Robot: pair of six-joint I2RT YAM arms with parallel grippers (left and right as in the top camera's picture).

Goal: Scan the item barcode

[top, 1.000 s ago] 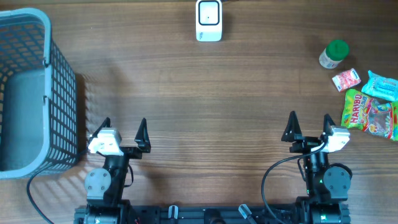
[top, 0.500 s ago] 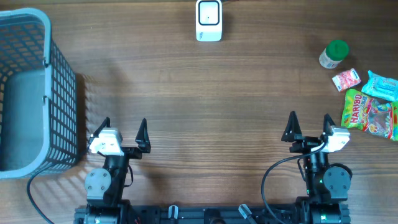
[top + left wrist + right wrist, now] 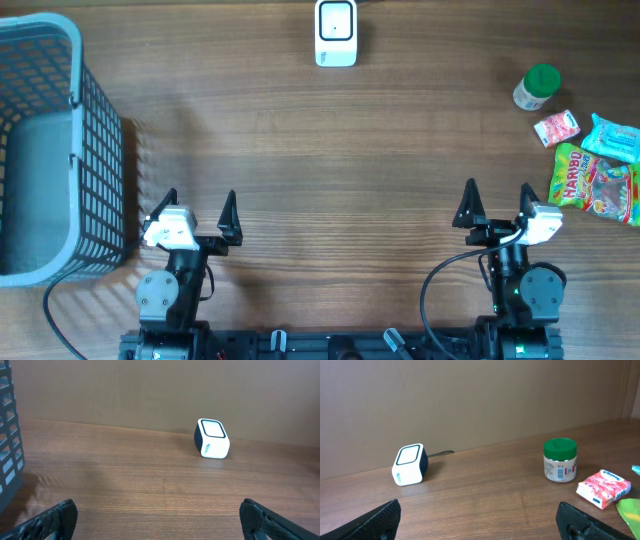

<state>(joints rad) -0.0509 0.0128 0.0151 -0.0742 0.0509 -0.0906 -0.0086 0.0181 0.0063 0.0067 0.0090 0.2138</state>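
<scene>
Grained wooden table [image 3: 350, 150]; boxy white scanner [image 3: 336, 32]; left pincer [image 3: 199, 200] and right pincer [image 3: 497, 190] wide apart

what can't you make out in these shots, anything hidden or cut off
Right wrist view: the print on the jar label is too small to find a barcode.
Overhead: the Haribo bag and teal packet are cut off by the right edge; no barcode shows on either.
Overhead: the basket runs off the left edge.
</scene>
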